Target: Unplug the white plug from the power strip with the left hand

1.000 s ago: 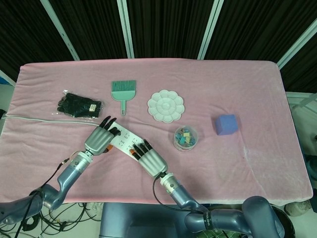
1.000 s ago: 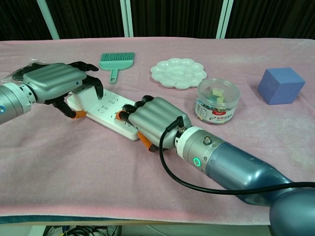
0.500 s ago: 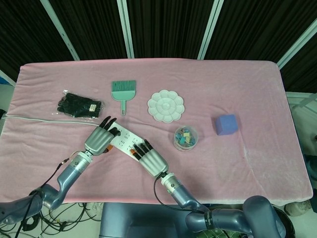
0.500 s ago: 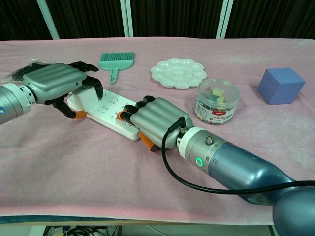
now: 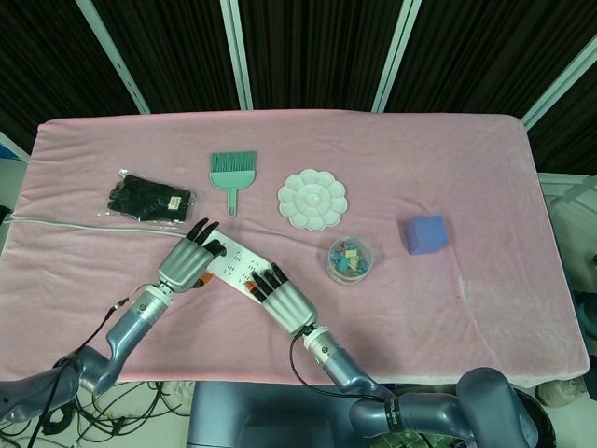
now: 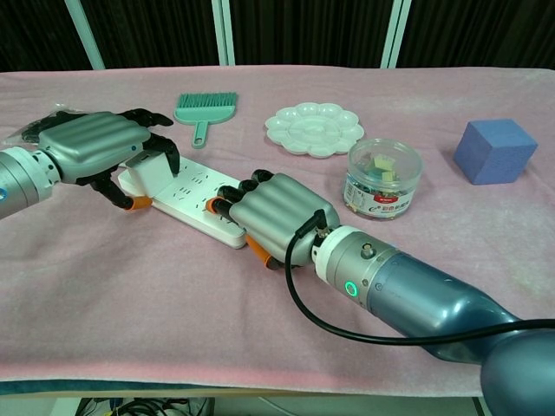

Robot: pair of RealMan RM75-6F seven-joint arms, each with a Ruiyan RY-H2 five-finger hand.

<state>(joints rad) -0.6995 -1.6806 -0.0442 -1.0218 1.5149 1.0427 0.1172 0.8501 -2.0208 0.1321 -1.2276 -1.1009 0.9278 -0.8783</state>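
change: between the earlier frames and this one almost nothing has moved; the left robot hand (image 6: 91,147) sits in the same spot over the far-left end of the power strip (image 6: 195,201), and the right robot hand (image 6: 270,212) has only settled a shade on the near-right end.
meaning for the task: the white plug (image 6: 149,175) looks still seated, so the pull itself has not begun; this reads as the grasp being firmed up before lifting.
left robot hand: fingers curled down over the white plug, dark fingertips past its far side and the thumb at its near-left side; it appears to grip the plug, though the actual contact is partly hidden under the palm.
right robot hand: fingers bent, lying palm down on the near-right end of the power strip, pressing it to the counter (image 6: 130,295) rather than holding anything.
white plug: at the far-left end of the power strip, left of centre on the pink counter, under the left robot hand.
power strip: lies diagonally from far left to near right, between the two hands.
next move, as a judgement: a straight upward pull by the left robot hand while the right keeps the strip down; if the strip lifts with the plug, the pull will fail.
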